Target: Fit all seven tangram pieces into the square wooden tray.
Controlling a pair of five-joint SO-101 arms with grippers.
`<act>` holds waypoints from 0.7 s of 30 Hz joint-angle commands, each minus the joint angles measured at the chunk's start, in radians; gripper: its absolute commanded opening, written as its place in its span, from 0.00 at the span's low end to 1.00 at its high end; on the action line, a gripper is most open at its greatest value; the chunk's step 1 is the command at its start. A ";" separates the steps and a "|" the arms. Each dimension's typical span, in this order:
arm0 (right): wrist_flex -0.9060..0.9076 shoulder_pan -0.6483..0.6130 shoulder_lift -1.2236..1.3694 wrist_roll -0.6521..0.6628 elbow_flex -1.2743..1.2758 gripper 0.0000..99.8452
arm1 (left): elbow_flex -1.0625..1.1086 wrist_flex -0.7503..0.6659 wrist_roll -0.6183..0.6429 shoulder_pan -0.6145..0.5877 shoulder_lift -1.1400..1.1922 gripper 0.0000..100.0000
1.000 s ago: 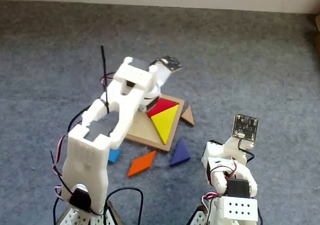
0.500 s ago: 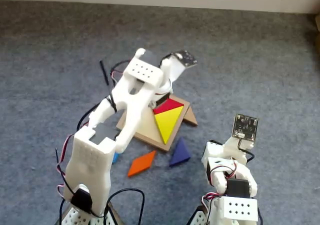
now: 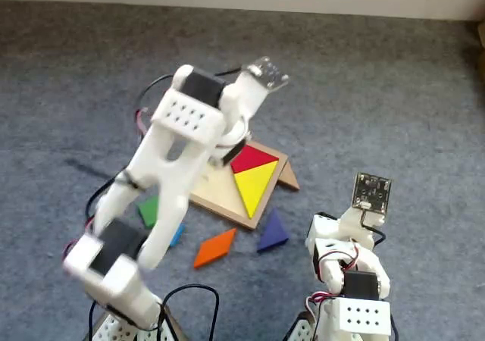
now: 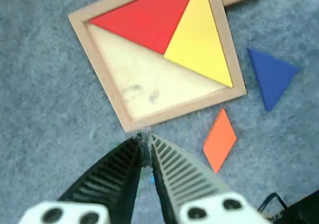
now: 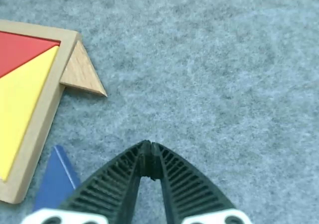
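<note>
Grey carpet [image 3: 379, 91]; left arm [image 3: 173, 155] covers tray [image 3: 220, 197] corner.

You have soft, even light here; a faint shadow lies on the carpet [image 4: 45, 114] just under the left gripper [image 4: 146, 144].

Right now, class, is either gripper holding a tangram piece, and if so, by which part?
Nothing is held. The left gripper and the right gripper are both shut, with no piece between their fingers.
</note>
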 commanded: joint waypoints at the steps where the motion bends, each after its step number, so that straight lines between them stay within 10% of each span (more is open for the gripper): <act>1: -0.015 0.012 -0.021 0.011 0.102 0.01 | 0.305 -0.083 0.005 -0.059 -0.285 0.03; 10: -0.013 0.012 -0.021 0.011 0.102 0.01 | 0.820 -0.288 -0.170 -0.323 -0.599 0.25; 21: -0.013 0.012 -0.021 0.009 0.102 0.01 | 1.096 -0.588 -0.445 -0.490 -0.613 0.25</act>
